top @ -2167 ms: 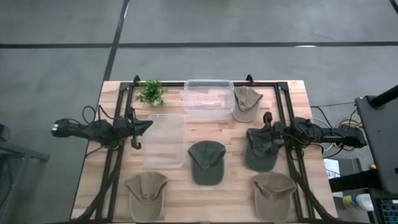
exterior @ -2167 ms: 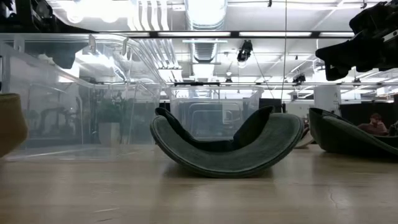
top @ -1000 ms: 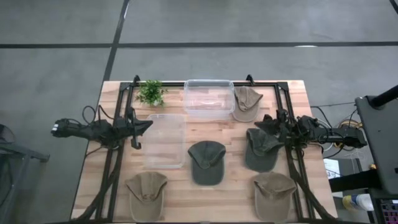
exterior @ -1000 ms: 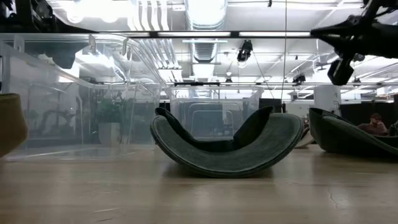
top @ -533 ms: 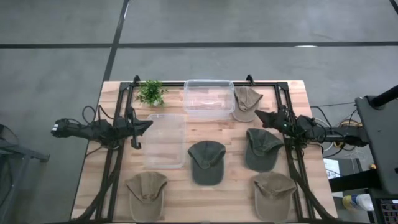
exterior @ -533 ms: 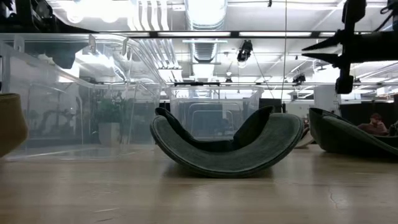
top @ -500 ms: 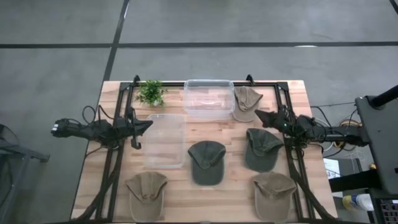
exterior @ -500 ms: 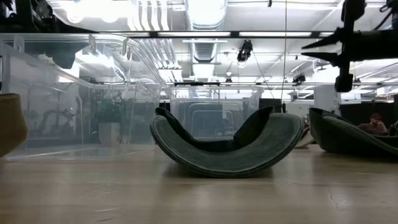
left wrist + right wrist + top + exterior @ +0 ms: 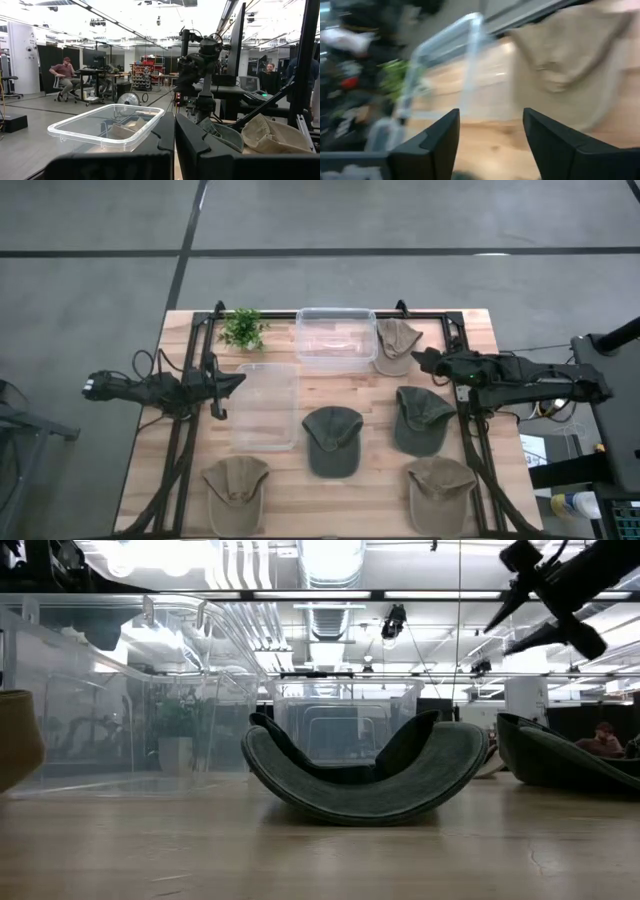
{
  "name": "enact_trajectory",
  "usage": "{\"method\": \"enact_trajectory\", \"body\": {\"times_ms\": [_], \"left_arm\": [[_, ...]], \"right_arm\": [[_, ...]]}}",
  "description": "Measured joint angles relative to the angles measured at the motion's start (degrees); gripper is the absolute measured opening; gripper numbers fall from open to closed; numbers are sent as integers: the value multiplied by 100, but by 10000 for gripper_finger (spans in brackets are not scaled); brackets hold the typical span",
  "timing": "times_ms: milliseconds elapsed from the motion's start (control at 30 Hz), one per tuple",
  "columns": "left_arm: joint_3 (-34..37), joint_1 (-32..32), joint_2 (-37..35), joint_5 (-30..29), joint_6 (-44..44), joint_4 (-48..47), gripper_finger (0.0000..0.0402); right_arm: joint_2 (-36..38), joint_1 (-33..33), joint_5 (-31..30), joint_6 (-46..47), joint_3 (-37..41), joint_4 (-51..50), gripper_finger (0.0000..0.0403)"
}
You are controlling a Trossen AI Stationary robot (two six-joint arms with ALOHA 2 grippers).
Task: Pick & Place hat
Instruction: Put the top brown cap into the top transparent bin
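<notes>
Over the tabletop (image 9: 330,490), my right gripper (image 9: 424,360) hangs with jaws wide, holding nothing, beside the tan hat (image 9: 396,345) by the far clear bin (image 9: 335,337). Near bin (image 9: 266,407): contents unclear. Left gripper (image 9: 235,380) waits, jaws closed.

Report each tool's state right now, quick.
Left tool: shut, holding nothing, waiting beside the clear bin.
Right tool: open, empty, above the table near the tan hat at the back.
</notes>
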State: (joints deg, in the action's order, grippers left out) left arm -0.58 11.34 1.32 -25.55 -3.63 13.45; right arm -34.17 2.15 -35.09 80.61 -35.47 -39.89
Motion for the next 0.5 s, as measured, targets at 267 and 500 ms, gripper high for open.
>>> {"method": "enact_trajectory", "body": {"times_ms": [267,500], "left_arm": [[2,0,2,1,0,0,7],[0,0,2,-1,1,0,7]], "right_arm": [[-816,207,255,1140,90,-605,224],[-1004,229,465,2173,543,-571,224]]}}
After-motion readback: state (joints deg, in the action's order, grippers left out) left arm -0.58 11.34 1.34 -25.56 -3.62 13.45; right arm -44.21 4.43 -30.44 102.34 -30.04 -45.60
